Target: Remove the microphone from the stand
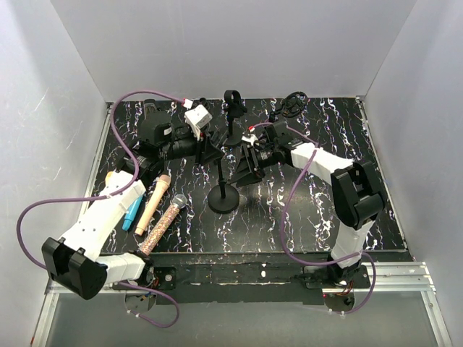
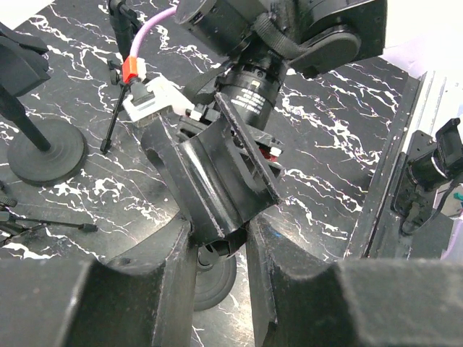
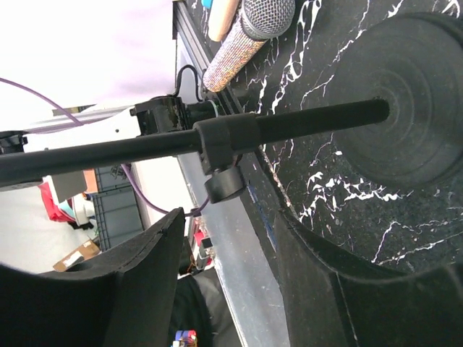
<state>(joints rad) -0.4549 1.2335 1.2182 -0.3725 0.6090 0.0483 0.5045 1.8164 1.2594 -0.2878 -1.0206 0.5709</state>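
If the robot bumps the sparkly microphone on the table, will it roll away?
Probably: the glittery pink-gold microphone is round and lies on its side. Its wider grey mesh head would likely make it curve. It looks stiff, not floppy.

Top view: fixed high above the near edge, looking down and forward over the whole marbled tabletop [image 1: 253, 220], far enough back to take in the white walls [image 1: 231, 43].

Left wrist view: mounted just behind the left pincer [image 2: 221, 231], very close, facing along its dark fingers [image 2: 145, 296] to the clip [image 2: 210, 173], with the right arm [image 2: 311, 29] just beyond.

Right wrist view: rolled sideways, close behind the right pincer [image 3: 230, 217], facing the pole [image 3: 304, 123] and round base [image 3: 412, 94].

Shared by all three: the stand [image 1: 223, 189].

Shared by top and right wrist: the glitter microphone [image 1: 160, 228], small from above, large and cropped at the wrist.
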